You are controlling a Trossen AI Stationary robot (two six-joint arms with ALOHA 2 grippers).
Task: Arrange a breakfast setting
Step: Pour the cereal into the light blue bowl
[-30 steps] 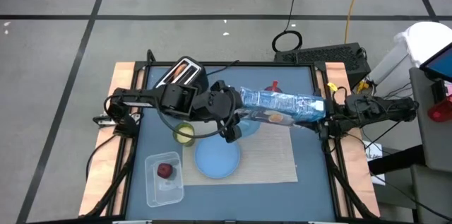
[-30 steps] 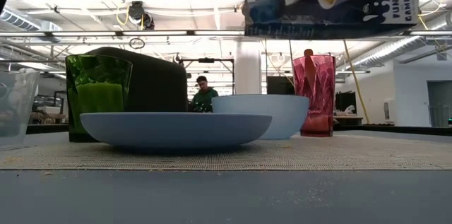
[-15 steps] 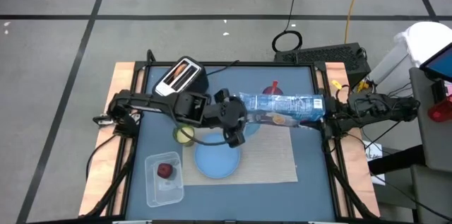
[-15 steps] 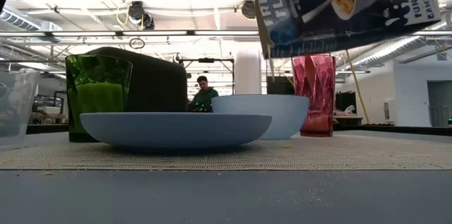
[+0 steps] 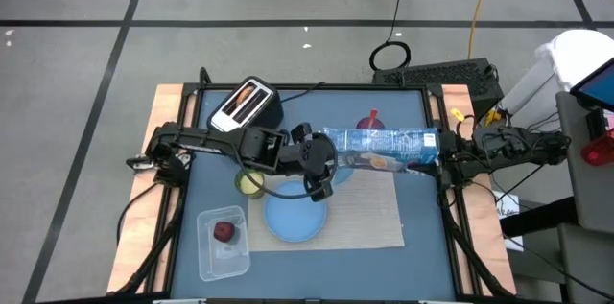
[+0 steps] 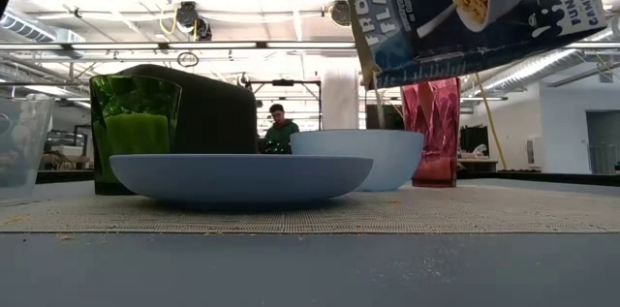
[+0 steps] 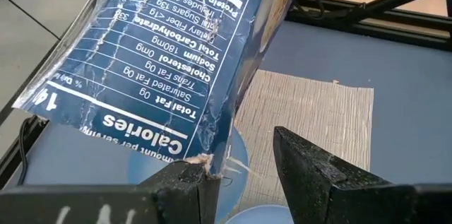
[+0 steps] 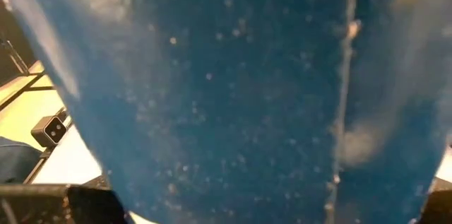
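Observation:
A blue cereal box [image 5: 382,145] hangs lengthwise above the blue bowl [image 6: 358,157], its left end lower. My right gripper [image 5: 439,158] is shut on its right end. My left gripper [image 5: 321,175] is open at the box's torn left end [image 7: 201,159], above the bowl. The light-blue plate [image 5: 295,218] lies on the beige placemat [image 5: 374,213], near the bowl. The purple-pink cup [image 5: 372,120] stands behind the bowl. The dark-red fruit [image 5: 224,231] lies in a clear tub. I cannot make out the spoon. My right gripper holds the cereal box by its right end [image 5: 432,149], coming level from the table's right; in its wrist view the box [image 8: 226,83] hides the contact. The box is lifted clear and slants down toward the left. My left gripper has one finger [image 7: 187,181] at the box's torn flap; whether it touches, I cannot tell.
A green cup [image 5: 251,182] stands left of the plate. A dark toaster [image 5: 245,103] stands at the far left. The clear tub [image 5: 223,246] is at the near left. A person shows far off in the room [image 6: 279,125].
The cereal box has tipped: its left end has dropped toward the bowl while its right end stays in my right gripper. My left arm has reached a little farther toward the table's right, up to the box's left end.

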